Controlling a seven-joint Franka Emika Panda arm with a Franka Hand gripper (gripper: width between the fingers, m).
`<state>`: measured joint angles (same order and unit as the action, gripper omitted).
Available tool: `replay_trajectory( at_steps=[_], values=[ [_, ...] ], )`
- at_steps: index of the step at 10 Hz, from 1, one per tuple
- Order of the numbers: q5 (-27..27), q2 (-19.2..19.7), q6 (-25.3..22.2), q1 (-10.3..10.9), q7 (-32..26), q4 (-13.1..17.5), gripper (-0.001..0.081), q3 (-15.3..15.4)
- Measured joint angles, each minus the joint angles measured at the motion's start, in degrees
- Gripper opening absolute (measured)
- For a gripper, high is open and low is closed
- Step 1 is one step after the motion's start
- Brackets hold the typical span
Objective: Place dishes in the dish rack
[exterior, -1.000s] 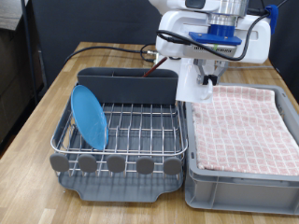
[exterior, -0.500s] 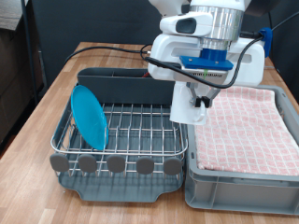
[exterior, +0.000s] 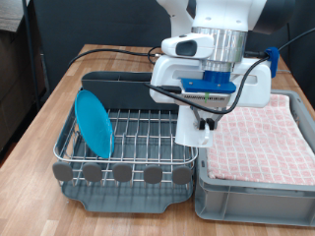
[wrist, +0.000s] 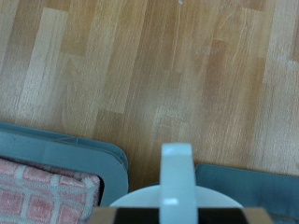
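- A wooden tabletop [exterior: 118, 61] with plank-like grain carries everything; a dark gap runs along the exterior view's left, beyond the tabletop's edge.
- The dish rack [exterior: 138, 133], a silver wire grid in a dark grey tray with a taller grey compartment at its back, sits on the exterior view's left half.
- The light-blue plate [exterior: 95, 123] stands on edge in the rack's wires, near the rack's left side in the exterior view.
- Just beside the rack, on the exterior view's right, stands a grey crate [exterior: 258, 187] lined with pink checked cloth [exterior: 261, 133].
- The hand [exterior: 202, 125] hangs over the boundary between rack and crate, with the white mug [exterior: 195, 118] at its fingers, held above the rack's right edge.
- In the wrist view the mug's handle [wrist: 176, 173] and rounded white rim show between the dark finger pads, so the hand is clenched on the mug.
- That view also shows the crate's corner [wrist: 103, 154] and bare wood.
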<state>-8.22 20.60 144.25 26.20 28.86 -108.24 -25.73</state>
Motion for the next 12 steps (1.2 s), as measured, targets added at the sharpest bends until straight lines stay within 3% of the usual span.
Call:
replay_trajectory(
  at_steps=[7,12],
  values=[
    [-8.5,6.0,-7.0,-7.1,-6.4,7.9,0.0068,4.4],
    [-10.8,10.9,-10.8,-9.7,-6.8,12.8,0.0068,6.0]
  ],
)
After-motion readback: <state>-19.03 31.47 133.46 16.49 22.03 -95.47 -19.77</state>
